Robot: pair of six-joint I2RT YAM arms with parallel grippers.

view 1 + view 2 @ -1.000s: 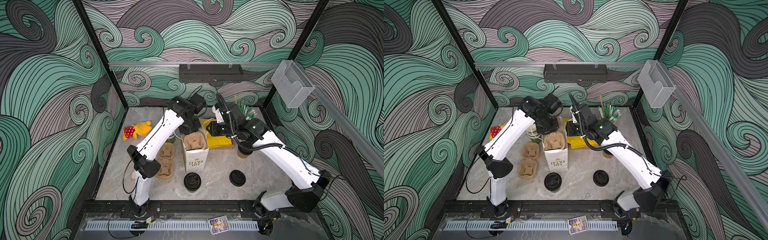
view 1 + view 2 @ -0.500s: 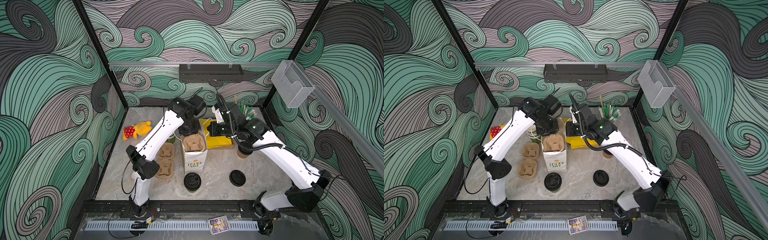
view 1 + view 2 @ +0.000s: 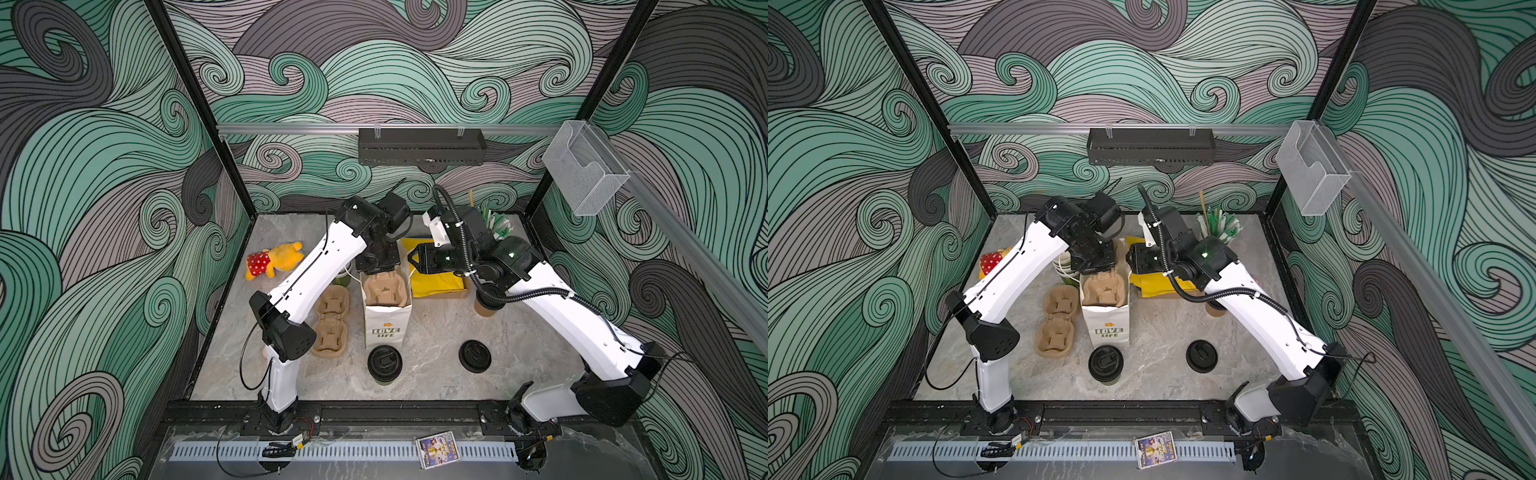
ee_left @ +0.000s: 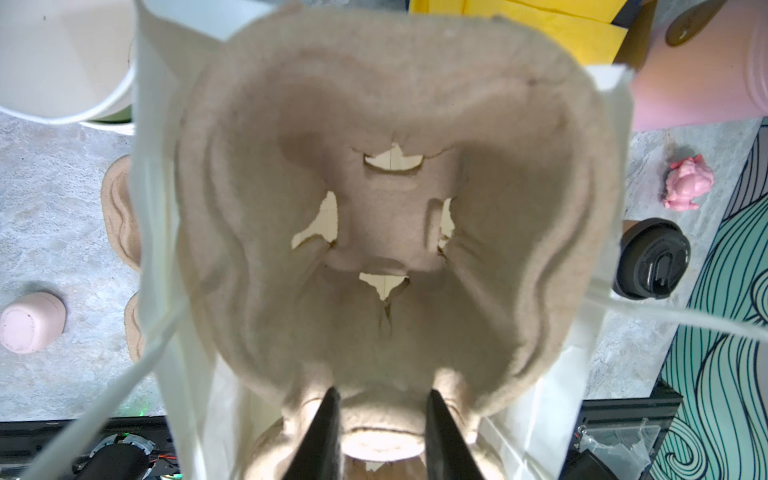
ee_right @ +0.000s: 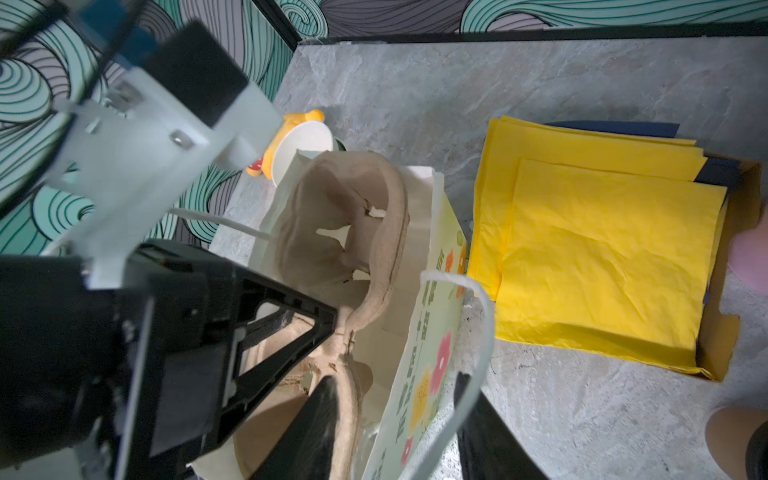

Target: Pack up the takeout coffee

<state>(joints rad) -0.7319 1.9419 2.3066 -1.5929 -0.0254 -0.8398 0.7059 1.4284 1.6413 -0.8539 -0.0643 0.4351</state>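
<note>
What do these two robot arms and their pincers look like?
Both the left arm and right arm have white shells joined by chunky black joints. A thin black cable loops beside the left one; a ribbed black hose runs along the right, which shows a small green light. The left gripper and right gripper are black, with tapering fingers braced by triangular cut-outs.

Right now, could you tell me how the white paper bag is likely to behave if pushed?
The paper bag stands tall and narrow, so it would probably tip or slide easily. Its thin walls bulge around the cardboard tray, so they likely crumple if squeezed.
</note>
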